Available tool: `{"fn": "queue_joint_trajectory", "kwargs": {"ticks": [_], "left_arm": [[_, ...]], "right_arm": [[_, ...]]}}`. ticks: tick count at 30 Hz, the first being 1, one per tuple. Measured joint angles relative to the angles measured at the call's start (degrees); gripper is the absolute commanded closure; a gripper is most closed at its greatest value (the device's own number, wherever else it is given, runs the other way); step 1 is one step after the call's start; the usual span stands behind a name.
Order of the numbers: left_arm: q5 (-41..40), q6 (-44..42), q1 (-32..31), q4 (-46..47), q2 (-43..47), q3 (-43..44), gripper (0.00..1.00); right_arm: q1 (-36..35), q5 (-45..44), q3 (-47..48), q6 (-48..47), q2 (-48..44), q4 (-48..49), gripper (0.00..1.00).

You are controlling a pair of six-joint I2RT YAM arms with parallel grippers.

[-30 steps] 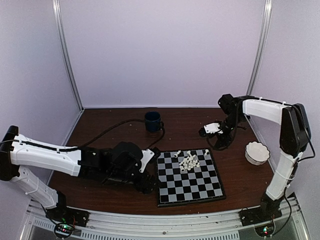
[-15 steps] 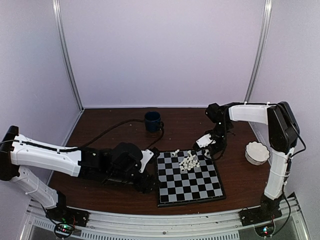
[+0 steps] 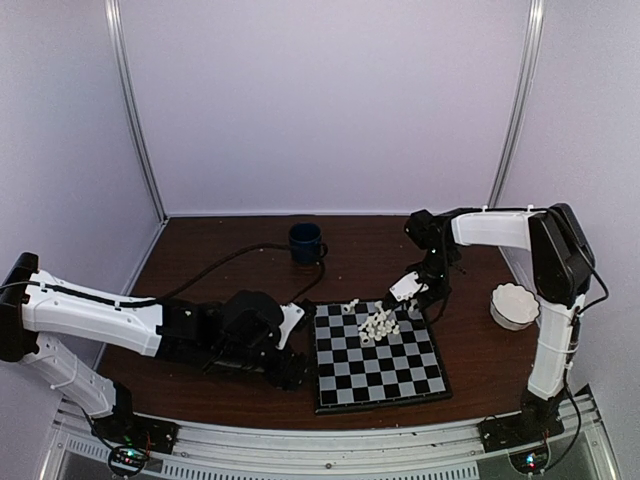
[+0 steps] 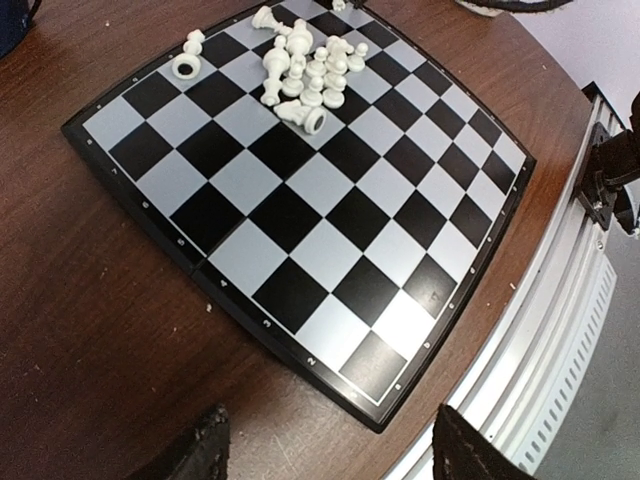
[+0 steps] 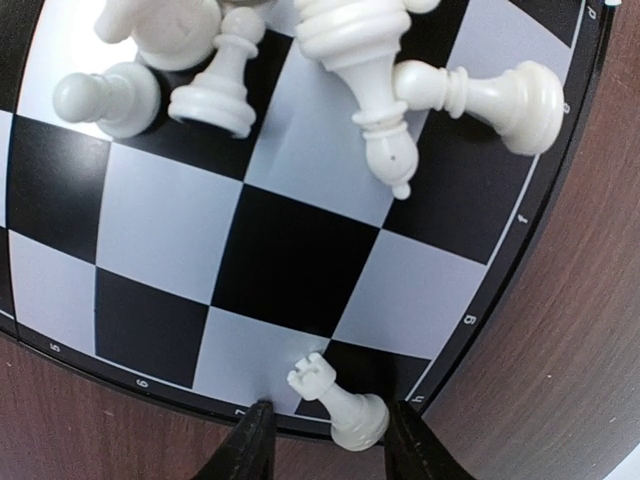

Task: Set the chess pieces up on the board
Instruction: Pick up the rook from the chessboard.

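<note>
Rook (image 5: 335, 400) aslant, crown toward board (image 5: 290, 260) centre

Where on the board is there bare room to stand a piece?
Free: the near rows of the board, from the heap of chess pieces to the near border. Crowded: the far rows around that heap, and the far right corner, where the right jaws straddle a rook.

I log the flat square checked chessboard (image 3: 385, 368) as black and pale grey squares inside a thin black border with tiny white marks. The small moulded plastic chess pieces (image 3: 378, 323): cream-white, plain. Wood-grain worktop (image 3: 480, 365): dark reddish-brown. Round mug (image 3: 306, 242): dark blue. Scalloped bowl (image 3: 513, 306): white. On my feeds, left arm (image 3: 95, 312) and right arm (image 3: 495, 228): white shells, black joints.
</note>
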State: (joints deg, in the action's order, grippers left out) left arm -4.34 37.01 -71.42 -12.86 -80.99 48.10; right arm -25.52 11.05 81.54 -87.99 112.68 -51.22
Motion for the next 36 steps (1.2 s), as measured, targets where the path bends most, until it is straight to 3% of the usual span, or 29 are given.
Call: {"fn": "queue_joint_trajectory", "kwargs": {"ticks": [24,29,36], "left_arm": [[-2.2,0.5,-0.8,2.2,-0.7,0.2,0.34],[-8.0,0.8,-0.8,0.8,-1.7,3.3,0.31],[-11.3,3.6,-0.8,-1.5,-7.5,15.3,0.35]], "right_arm": [[-0.5,-0.2,-1.3,6.6,-1.1,-1.9,0.92],[0.3,7.0,-1.3,15.4,-5.2,-3.9,0.92],[0.3,22.1,-4.3,32.2,-18.5,-4.7,0.92]]}}
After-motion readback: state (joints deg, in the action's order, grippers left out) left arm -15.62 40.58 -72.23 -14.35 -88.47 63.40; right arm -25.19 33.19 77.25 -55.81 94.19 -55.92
